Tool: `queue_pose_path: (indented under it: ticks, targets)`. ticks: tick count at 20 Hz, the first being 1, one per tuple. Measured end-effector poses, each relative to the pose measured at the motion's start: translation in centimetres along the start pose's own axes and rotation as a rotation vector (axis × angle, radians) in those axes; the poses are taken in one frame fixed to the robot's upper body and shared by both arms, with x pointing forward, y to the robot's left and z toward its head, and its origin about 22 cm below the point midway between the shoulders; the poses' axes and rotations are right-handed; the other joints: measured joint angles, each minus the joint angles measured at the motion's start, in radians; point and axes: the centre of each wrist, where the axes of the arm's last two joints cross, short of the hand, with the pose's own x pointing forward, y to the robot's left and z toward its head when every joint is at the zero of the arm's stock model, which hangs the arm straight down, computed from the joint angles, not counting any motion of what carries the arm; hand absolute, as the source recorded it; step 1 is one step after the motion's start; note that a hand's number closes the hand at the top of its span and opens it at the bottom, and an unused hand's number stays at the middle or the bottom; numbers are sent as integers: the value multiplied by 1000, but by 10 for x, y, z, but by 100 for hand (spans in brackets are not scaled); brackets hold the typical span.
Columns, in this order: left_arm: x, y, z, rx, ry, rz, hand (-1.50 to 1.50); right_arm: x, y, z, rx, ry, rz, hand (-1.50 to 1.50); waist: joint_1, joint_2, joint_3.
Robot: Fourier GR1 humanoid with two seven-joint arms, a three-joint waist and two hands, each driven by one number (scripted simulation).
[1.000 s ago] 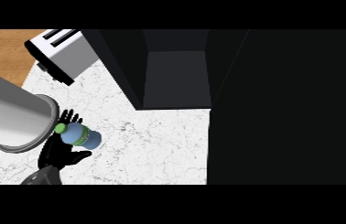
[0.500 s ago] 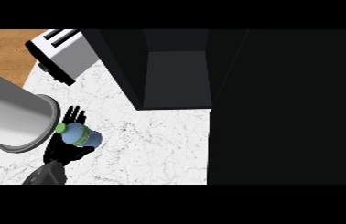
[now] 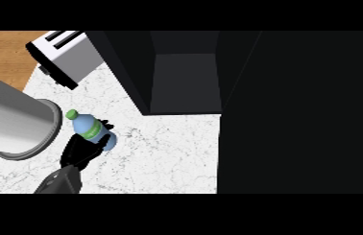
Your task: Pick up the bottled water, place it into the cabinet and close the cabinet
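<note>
White marbled tabletop (image 3: 170, 152) fills the near left, with a strip of wooden floor seen at the far left corner. A toaster (image 3: 67, 56) stands far left, and a large grey cylindrical container (image 3: 21, 121) crosses the left edge. The bottle (image 3: 90, 129), blue with a green cap and green label, is held tilted, cap pointing far-left, above the tabletop beside that container. It is clasped by one black hand (image 3: 83, 150), fingers curled round it; which hand this is cannot be told. A dark open cabinet (image 3: 186, 80) is seen far centre, well apart from the bottle.
</note>
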Motion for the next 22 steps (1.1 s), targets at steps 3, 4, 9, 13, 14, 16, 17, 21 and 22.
queue_pose_path:
  ticks: [3,4,9,13,14,16,17,21,22]
  targets:
    - [0,-4,-5,-17,0,20,150,-4,-4,3,-8,3,-3,-150,0,0,-1]
    - [-2,-6,-5,-18,1,24,150,-5,-3,0,-3,3,1,-150,2,0,-1]
    - [-9,-8,2,-1,-41,6,150,-3,-5,1,-5,12,1,-150,5,-1,-1]
    - [-14,-11,5,34,-85,-1,150,-2,-2,0,-15,15,3,-150,8,-4,0]
    - [-14,-9,7,39,-94,-4,150,-3,-2,0,-11,16,3,-150,8,-4,0]
    - [-15,-10,8,50,-108,-7,150,-3,0,2,-12,19,-1,-150,9,-4,1]
    - [-17,-11,9,51,-112,-4,150,-5,2,1,-14,16,0,-150,11,-5,1]
    - [-14,-12,8,59,-133,39,150,-4,-4,4,-18,18,3,-150,13,-5,1]
    - [-12,-12,7,56,-136,49,150,-6,-5,4,-21,16,4,-150,14,-5,0]
